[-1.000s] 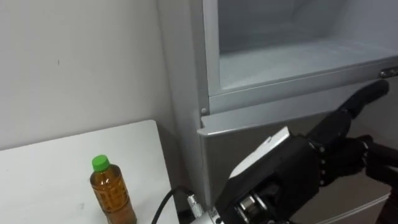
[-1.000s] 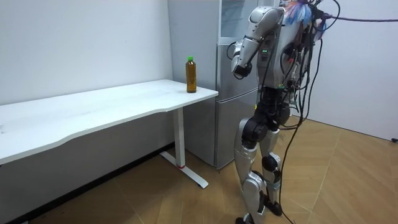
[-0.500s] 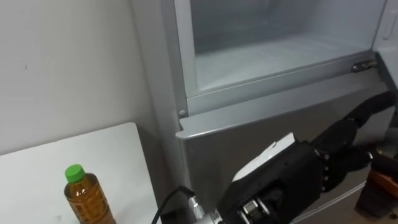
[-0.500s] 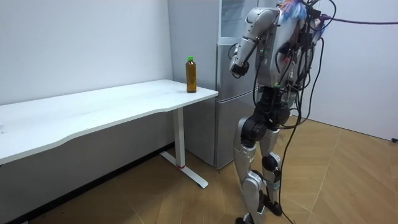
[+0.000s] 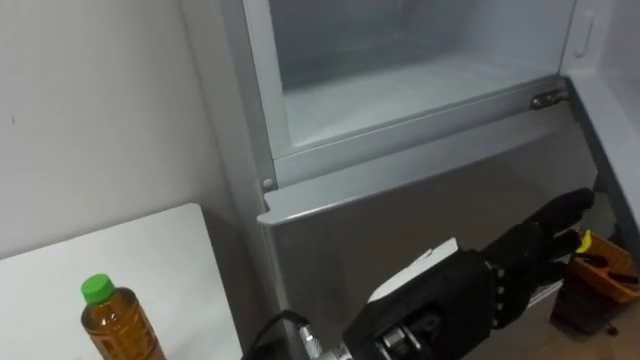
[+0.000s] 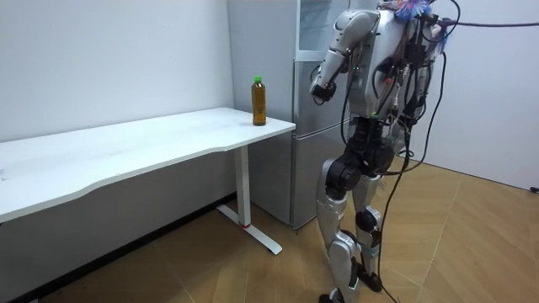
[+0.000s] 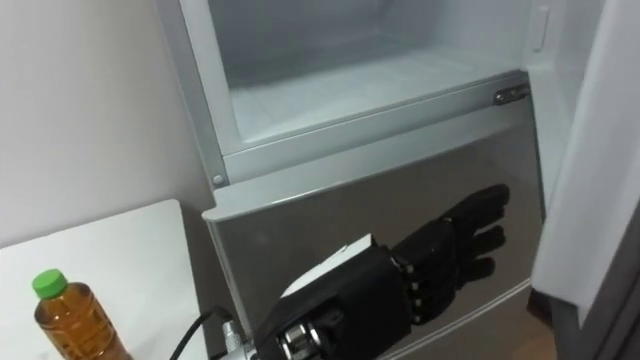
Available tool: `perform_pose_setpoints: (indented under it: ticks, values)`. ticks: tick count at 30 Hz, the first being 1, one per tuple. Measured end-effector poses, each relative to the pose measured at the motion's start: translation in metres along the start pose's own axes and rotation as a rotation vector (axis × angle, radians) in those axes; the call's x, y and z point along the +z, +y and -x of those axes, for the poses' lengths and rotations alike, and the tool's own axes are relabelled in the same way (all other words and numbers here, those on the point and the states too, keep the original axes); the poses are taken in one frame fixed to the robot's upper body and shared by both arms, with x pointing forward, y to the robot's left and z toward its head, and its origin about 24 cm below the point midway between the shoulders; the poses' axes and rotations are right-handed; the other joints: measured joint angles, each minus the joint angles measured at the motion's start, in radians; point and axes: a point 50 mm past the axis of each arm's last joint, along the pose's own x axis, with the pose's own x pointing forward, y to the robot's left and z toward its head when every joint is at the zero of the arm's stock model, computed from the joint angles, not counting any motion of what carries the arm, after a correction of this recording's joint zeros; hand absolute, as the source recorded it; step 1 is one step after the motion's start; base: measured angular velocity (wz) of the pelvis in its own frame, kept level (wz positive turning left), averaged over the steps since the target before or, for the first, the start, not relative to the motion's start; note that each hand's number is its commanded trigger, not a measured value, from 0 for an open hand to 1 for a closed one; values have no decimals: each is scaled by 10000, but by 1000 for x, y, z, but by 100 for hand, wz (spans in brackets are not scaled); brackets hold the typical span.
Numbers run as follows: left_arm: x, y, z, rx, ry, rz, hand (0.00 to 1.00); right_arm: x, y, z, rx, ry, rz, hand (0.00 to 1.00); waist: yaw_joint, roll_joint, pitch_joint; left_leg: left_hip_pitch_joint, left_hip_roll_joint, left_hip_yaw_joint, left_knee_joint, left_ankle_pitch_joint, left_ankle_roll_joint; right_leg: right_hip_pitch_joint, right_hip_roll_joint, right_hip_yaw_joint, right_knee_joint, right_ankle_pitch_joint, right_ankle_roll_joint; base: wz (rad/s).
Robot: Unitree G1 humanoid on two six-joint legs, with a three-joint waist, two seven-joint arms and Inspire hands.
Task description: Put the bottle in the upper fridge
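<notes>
Since a second ago the head camera has swung to the right, so the tall silver-grey fridge (image 5: 250, 120) and the clear plastic bottle (image 5: 118, 325) of amber drink with a green cap sit farther left in the eye views. In the room view the bottle stands on the same spot. It is upright on the flat white table (image 5: 150, 250), near the corner closest to the fridge, held by nothing.

The robot's left hand (image 7: 410, 275) has sunk lower in the eye views and hangs in front of the fridge's closed lower door (image 5: 400, 210). Its black fingers are stretched straight and slightly spread, pointing to the right and gripping nothing. Whether they touch the door cannot be told.

Above, the upper compartment (image 5: 400, 85) stands open, its white door (image 7: 600, 150) swung out at the right edge. In the room view the robot stands upright just before the fridge, beside the table's end.
</notes>
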Motion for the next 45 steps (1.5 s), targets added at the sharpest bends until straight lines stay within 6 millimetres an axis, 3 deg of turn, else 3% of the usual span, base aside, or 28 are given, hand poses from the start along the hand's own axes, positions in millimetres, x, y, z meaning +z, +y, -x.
perform_pose_setpoints:
  ticks: [3, 16, 20, 28, 34, 40, 45]
  values:
    - [0, 0, 0, -27, 25, -31, 0, 0, -3, 1, -81, -31, -165, 0, -73, -9, 6, 108, 0, 63, -99, 0, 0, -2, 43, 160, 1, 0, 0, -15]
    - [-1, 1, 1, 51, 170, -288, 0, -1, -4, 1, 23, 37, -315, 0, -144, -42, 23, 323, 179, 1068, -116, -6, -8, -154, 294, 1019, 48, 78, -107, -22]
    - [1, 1, -3, 74, 185, -725, 0, 1, -5, 1, 11, -26, -313, 0, -396, -42, 22, 308, 194, 1115, -118, -6, -9, -280, 327, 1088, 58, 86, -119, -9]
    - [12, 1, -17, -216, 84, -1753, 0, 0, -7, 2, -65, -138, -567, 0, -520, -18, 5, 305, 194, 1410, -116, -7, -9, -557, 425, 1580, 148, 103, -137, -21]
    - [15, 2, -21, -172, -6, -1905, 0, 0, -8, 3, -202, -125, -617, 0, -696, 202, -127, 360, 304, 1413, -98, -28, -46, -520, 535, 1603, 200, 142, -198, -9]
    - [27, 3, -30, -290, -309, -2345, 0, 1, -16, 4, -605, -162, -685, 0, -795, 404, -25, 566, 457, 1580, -114, -142, -229, -390, 704, 1587, 182, 170, -245, -8]
    - [28, 4, -32, -364, -329, -2411, 0, -2, -18, 5, -766, -77, -737, 0, -814, 410, -25, 390, 480, 1582, -91, -142, -229, -536, 699, 1470, 197, 210, -310, 3]
